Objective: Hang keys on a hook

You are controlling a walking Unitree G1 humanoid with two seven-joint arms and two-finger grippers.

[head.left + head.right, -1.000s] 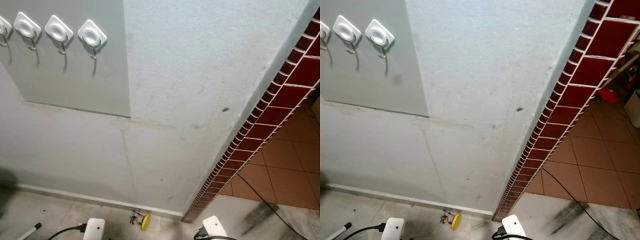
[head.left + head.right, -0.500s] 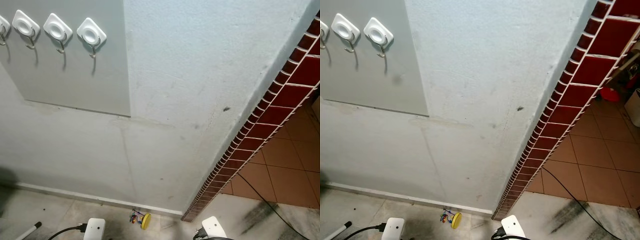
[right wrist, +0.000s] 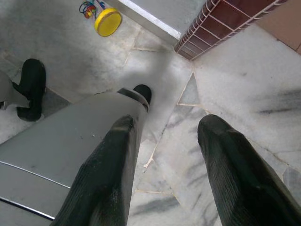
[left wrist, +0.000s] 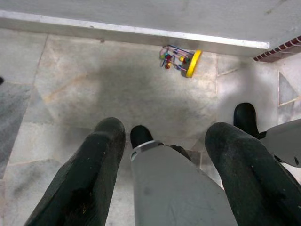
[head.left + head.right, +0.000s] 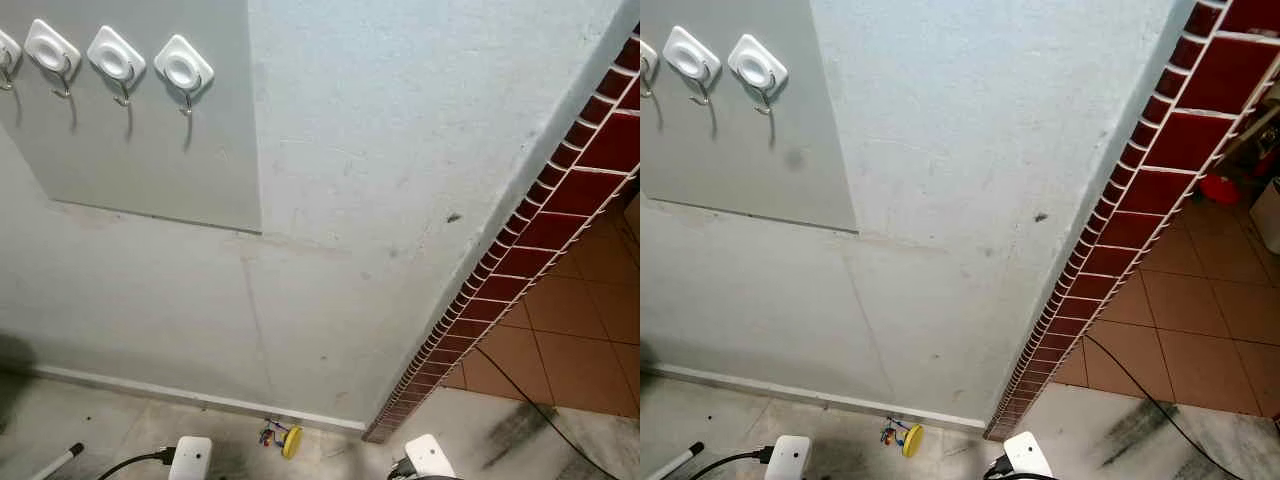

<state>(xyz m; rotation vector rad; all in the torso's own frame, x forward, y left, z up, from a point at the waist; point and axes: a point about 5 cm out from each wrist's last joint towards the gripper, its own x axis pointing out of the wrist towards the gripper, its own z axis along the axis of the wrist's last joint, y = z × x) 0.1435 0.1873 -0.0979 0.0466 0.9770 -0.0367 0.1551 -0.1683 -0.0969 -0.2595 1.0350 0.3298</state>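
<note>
A bead toy with a yellow round base lies on the grey stone floor [image 4: 75, 75], just beside the white baseboard [image 5: 200, 398] of the wall. The toy stretches along the baseboard, and the yellow base is at the end nearer the red tile edge [image 5: 520, 240]. White hooks [image 5: 184, 70] sit high on a grey panel [image 5: 150, 150], well apart from the toy. The left gripper [image 4: 164, 141] and right gripper [image 3: 171, 132] hang low with fingers spread, both holding nothing.
</note>
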